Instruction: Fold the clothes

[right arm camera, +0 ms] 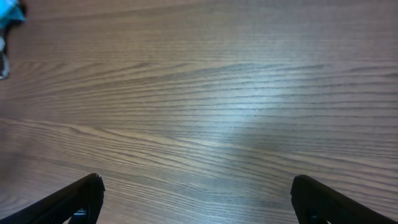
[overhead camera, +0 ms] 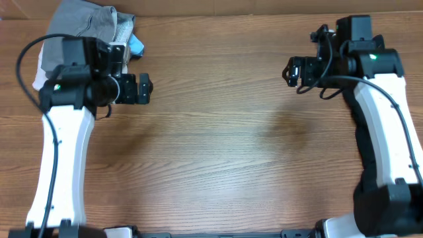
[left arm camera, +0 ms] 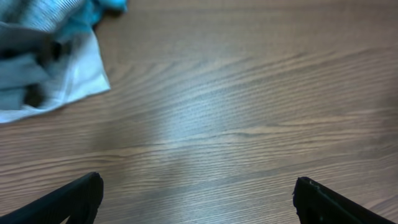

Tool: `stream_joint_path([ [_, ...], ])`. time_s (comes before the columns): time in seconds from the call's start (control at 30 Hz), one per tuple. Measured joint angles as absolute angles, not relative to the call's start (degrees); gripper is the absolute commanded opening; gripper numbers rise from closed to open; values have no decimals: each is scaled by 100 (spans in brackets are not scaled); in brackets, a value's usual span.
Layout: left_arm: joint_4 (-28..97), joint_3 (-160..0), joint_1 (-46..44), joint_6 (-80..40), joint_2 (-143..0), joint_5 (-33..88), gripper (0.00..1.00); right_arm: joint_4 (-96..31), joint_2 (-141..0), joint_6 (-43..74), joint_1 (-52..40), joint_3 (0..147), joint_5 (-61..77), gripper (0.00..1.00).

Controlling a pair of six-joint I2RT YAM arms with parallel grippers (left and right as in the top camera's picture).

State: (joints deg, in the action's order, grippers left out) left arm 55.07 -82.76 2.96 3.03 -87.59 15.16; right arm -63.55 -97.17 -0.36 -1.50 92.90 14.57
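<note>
At the far left corner of the wooden surface (overhead camera: pixel 225 145) sits a small heap of garments: a grey one (overhead camera: pixel 89 23) on top, a light-blue piece (overhead camera: pixel 135 45) poking out at its right edge, and a white piece (overhead camera: pixel 39 69) showing past the left arm. The left wrist view catches the same heap at its upper left, the white cloth's corner lying flat on the wood and a bit of blue beyond it.

The left pincer (overhead camera: pixel 147 89) hangs just right of that heap, pointing toward the middle. It is released, its two dark fingers (left arm camera: pixel 78 199) spread wide with only bare wood grain between them. The right pincer (overhead camera: pixel 289 71) is well apart from it, over on the far right and facing back toward the left. It is released as well, its fingers (right arm camera: pixel 323 199) splayed over bare wood and gripping nothing.

The black garment is at the right edge of the overhead view, partly behind the right arm.
</note>
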Motion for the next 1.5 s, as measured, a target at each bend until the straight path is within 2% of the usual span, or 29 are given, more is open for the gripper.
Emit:
stream_joint_path([
  [0.17,5354,-8276,296,344,-9258,1778,100,-6182,-9959,504,174,9290,1138,100],
  [0.57,4963,-8276,272,344,-9347,1957,100,-5046,-10427,1393,2117,9301,523,95],
  [0.83,4792,-8278,21,344,-9347,1955,100,-4060,-11089,1157,2458,9301,486,95],
  [1.07,4703,-8278,-80,344,-9354,1933,100,-3975,-11677,913,2467,9306,405,88],
  [1.2,4685,-8278,-80,344,-9432,1929,100,-4344,-12055,775,2467,9312,272,72],
  [1.3,4683,-8278,-80,344,-9533,1929,100,-4567,-12232,742,2467,9312,25,66],
  [1.33,4678,-8278,-78,344,-9566,1929,100,-4604,-12258,709,2467,9312,-64,59],
  [1.37,4674,-8278,-80,344,-9596,1927,100,-4628,-12265,633,2467,9312,-145,49],
  [1.43,4661,-8278,-78,344,-9666,1925,100,-4641,-12265,532,2467,9317,-250,4],
  [1.5,4619,-8278,-80,344,-9723,1911,100,-4657,-12265,519,2467,9323,-327,4],
])
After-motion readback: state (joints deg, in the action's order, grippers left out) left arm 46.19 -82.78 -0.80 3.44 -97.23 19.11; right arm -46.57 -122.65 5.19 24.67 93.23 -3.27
